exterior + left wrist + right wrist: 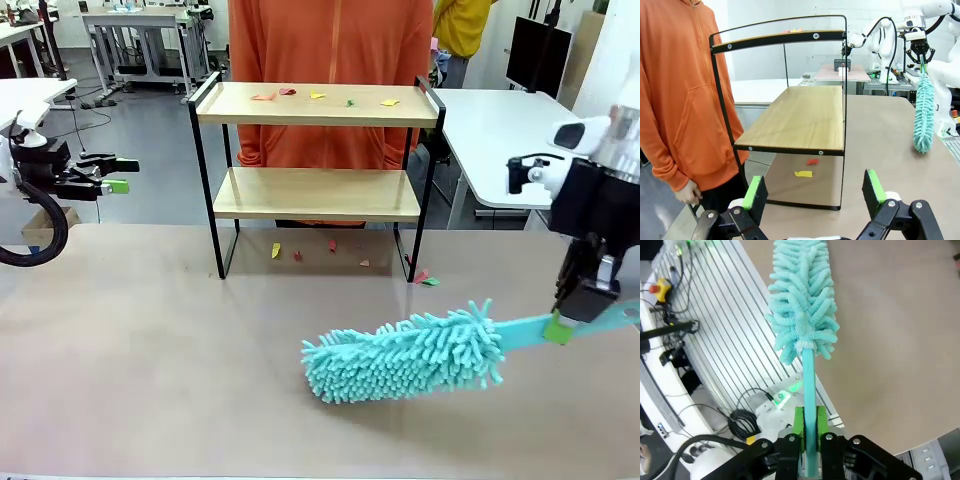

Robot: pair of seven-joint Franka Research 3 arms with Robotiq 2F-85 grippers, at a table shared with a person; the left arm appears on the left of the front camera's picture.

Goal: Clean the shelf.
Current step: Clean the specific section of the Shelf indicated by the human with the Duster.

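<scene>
Fig. Duster and shelf ahead of the sweep. The shelf [317, 105] stands at the far middle of the table [150, 350], its two boards running left to right, with a person in an orange top [330, 40] just behind it. Coloured paper scraps [318, 96] lie along the top board, and more lie on the table beneath it. The right gripper [560, 325] is clamped tight on the flat handle of a turquoise duster [405, 355]. From the right wrist the handle sits squarely between the green pads [799, 422]. The duster's long axis lies roughly parallel to the boards, with the fluffy head pointing toward the robot's left. The head hangs low over the table on the robot's side of the shelf — whether it touches the surface cannot be told. From this gripper the shelf therefore lies farther across the table, to the left, and the littered top board sits well above the head. The likely next move is a lift and a reach forward. The left gripper [118, 175] hovers off the shelf's left end with its jaws spread wide and nothing between them — near the rack, but without a tool
</scene>
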